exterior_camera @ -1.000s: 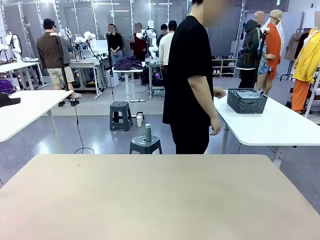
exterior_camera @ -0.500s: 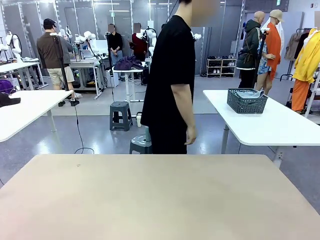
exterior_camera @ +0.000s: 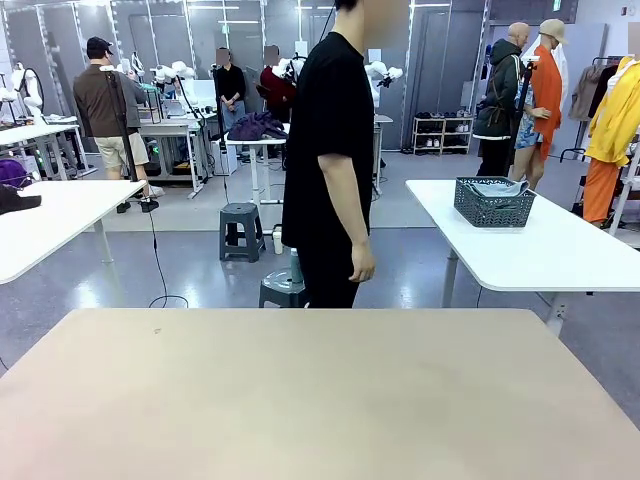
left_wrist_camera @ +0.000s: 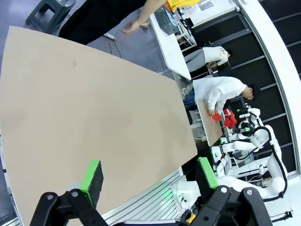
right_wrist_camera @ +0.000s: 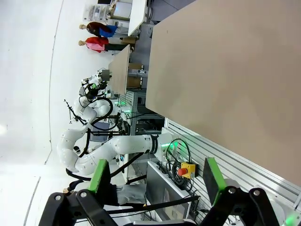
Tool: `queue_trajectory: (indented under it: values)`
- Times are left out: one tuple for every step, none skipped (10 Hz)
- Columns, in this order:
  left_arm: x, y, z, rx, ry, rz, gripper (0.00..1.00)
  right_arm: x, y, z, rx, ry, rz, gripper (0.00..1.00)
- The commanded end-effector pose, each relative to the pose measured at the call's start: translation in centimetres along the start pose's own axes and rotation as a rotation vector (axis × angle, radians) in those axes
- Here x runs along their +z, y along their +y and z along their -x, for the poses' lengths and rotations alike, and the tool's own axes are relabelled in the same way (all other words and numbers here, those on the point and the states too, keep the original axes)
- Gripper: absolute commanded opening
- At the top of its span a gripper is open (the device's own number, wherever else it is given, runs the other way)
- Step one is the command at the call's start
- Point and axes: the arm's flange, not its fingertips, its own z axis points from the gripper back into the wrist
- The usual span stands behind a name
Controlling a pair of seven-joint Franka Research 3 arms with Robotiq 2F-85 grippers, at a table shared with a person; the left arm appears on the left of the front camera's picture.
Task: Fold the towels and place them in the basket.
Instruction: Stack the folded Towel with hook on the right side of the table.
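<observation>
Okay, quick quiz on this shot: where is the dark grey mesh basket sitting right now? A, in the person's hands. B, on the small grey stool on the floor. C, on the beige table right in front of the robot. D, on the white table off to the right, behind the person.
D: in the front view the basket rests on the white table at right, with pale cloth showing inside it, apart from the person.

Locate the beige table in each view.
Front: the beige table fills the lower half.
Left wrist: tilted, across the left and centre.
Right wrist: upper right, turned sideways.
Shared landmark: the person in black at its far edge, in the front and left wrist views.
</observation>
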Motion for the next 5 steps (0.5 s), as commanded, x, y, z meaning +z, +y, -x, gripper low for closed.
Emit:
queue_trajectory:
  values:
    - [-0.12, 0.10, 0.18, -0.019, -0.006, 0.022, 1.00, 0.20, 0.04, -0.04, 0.010, 0.001, -0.003, 1.00]
    - [-0.12, 0.10, 0.18, -0.019, -0.006, 0.022, 1.00, 0.20, 0.04, -0.04, 0.010, 0.001, -0.003, 1.00]
    - [-0.12, 0.10, 0.18, -0.019, -0.006, 0.022, 1.00, 0.20, 0.04, -0.04, 0.010, 0.001, -0.003, 1.00]
    - [-0.12, 0.10, 0.18, -0.019, -0.006, 0.022, 1.00, 0.20, 0.04, -0.04, 0.010, 0.001, -0.003, 1.00]
    - [-0.12, 0.10, 0.18, -0.019, -0.006, 0.022, 1.00, 0.20, 0.04, -0.04, 0.010, 0.001, -0.003, 1.00]
